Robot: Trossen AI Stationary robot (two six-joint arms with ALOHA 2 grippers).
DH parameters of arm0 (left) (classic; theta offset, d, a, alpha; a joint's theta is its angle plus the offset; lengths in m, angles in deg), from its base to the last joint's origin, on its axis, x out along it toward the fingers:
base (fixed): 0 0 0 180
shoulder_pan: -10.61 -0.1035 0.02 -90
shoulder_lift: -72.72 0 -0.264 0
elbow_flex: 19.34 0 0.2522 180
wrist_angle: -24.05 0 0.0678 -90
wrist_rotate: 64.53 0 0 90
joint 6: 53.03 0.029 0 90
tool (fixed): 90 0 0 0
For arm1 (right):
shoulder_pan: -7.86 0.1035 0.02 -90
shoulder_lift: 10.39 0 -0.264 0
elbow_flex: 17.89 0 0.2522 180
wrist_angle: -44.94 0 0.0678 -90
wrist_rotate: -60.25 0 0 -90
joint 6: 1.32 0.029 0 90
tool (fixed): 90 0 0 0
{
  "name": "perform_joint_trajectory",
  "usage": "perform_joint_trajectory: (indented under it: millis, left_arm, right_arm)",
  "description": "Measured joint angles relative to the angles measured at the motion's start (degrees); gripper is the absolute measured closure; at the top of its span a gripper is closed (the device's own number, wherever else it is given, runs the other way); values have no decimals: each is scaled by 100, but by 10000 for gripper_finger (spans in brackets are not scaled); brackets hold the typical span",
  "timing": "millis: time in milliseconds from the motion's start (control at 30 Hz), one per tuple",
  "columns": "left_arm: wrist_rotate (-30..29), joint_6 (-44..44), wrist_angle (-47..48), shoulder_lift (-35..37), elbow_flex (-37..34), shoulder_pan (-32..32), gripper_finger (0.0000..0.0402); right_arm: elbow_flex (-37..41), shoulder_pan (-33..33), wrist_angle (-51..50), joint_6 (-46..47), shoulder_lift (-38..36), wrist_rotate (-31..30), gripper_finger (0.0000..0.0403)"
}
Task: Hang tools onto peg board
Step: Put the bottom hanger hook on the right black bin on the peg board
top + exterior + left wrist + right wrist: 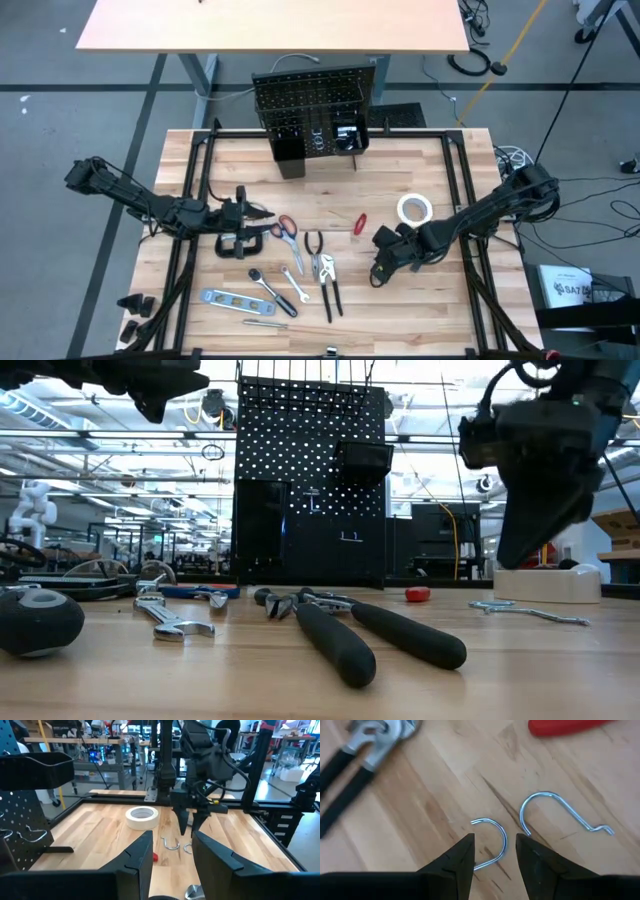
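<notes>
The right claw (495,852) hangs just above the tabletop (420,805), fingers spread and empty, straddling one of two metal hooks (492,845); the second hook (555,812) lies just beside it. The left claw (172,855), spread and empty, sits at nine o'clock. The tools lie mid-tabletop: pliers (327,280), scissors (284,228), tape roll (414,209). The peg board (312,100) stands at twelve o'clock.
</notes>
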Motion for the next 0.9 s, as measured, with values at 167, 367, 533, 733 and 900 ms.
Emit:
perform_joint_trajectory:
  millis: [167, 367, 533, 733, 900]
  left_arm:
    - [0, -2, 15, -3, 0, 0, 270]
    - [-2, -4, 58, -4, 0, 0, 270]
    - [-2, -7, 94, -4, 0, 0, 270]
    - [-4, -31, 192, -7, 0, 0, 270]
    - [-4, -33, 192, -7, 0, 0, 270]
  right_arm:
    - [0, 102, 94, 93, 395, -232, 266]
    - [-16, 210, 144, 228, 833, -312, 266]
    - [-30, 482, 124, 510, 1140, -558, 289]
    - [-36, 815, 146, 977, 1274, -737, 385]
    - [-9, 872, 221, 1250, 1160, -932, 400]
